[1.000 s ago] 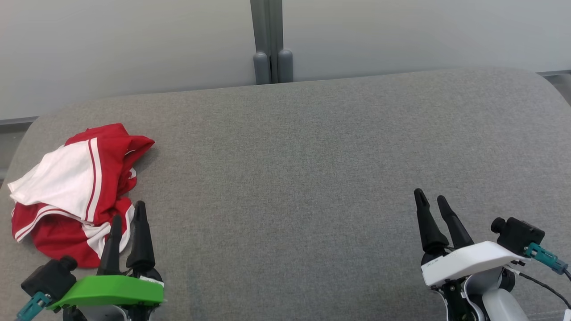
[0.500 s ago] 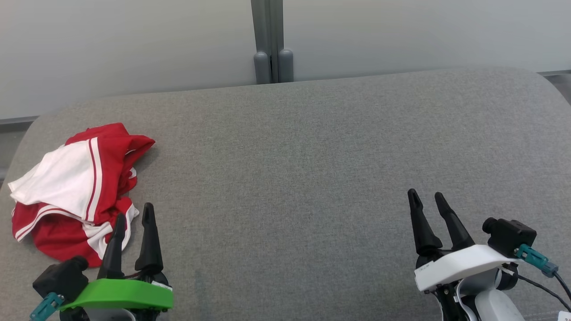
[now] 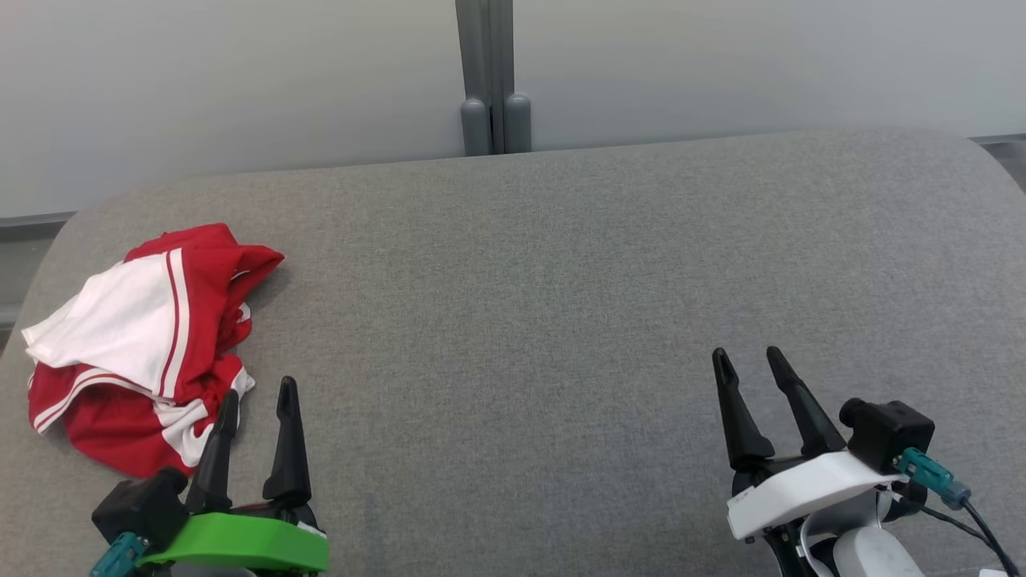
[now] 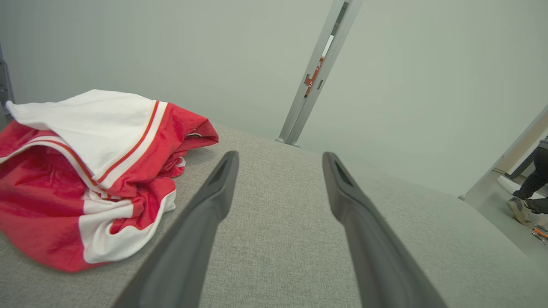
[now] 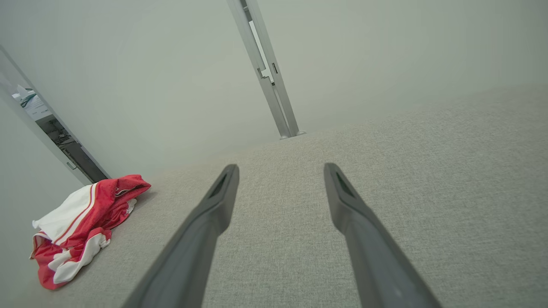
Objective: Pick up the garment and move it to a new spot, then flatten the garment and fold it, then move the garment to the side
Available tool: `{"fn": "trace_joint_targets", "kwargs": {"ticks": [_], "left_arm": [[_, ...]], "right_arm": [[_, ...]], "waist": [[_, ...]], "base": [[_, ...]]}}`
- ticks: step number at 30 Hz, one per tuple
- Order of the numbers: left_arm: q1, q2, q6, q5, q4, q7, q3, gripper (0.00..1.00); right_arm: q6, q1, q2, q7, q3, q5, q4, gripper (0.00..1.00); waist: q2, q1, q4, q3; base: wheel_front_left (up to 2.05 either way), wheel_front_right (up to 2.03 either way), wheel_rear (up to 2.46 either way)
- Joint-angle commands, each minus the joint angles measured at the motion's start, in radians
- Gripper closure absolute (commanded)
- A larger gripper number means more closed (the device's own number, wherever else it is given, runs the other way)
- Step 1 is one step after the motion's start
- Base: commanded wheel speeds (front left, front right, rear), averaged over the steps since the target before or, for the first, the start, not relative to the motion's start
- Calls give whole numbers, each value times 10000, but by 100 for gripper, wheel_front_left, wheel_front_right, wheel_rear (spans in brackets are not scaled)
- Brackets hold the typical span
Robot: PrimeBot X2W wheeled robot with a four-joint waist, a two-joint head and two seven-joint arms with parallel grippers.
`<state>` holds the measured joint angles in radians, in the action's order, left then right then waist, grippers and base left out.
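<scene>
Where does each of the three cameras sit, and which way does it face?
Head view: on the head, looking down at the grey fabric surface; left gripper and right gripper show, open.
Left wrist view: on the left wrist, along its fingers; red-and-white garment at their left.
Right wrist view: on the right wrist, along its fingers across the surface.
Shared: all three show the garment.

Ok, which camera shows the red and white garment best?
The left wrist view: the red and white garment is close and large, folds and stripes clear, though cropped at the frame's left. The head view shows the garment whole from above; the right wrist view shows it small.
</scene>
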<state>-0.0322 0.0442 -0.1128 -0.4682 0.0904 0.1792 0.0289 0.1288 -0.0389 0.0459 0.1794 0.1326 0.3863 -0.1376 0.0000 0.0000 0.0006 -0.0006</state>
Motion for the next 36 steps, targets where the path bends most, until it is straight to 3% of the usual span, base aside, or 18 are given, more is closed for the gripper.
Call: {"fn": "trace_joint_targets", "kwargs": {"ticks": [1,36], "left_arm": [[-89,76,29,339,-61,99,14,0],[-486,90,-41,2996,10,802,341,0]], "right_arm": [[28,59,48,103,70,-315,75,0],[32,305,61,797,267,-2932,-21,0]], "waist": [[0,0,6,-23],[0,0,1,-179]], "base": [[0,0,0],[0,0,0]]}}
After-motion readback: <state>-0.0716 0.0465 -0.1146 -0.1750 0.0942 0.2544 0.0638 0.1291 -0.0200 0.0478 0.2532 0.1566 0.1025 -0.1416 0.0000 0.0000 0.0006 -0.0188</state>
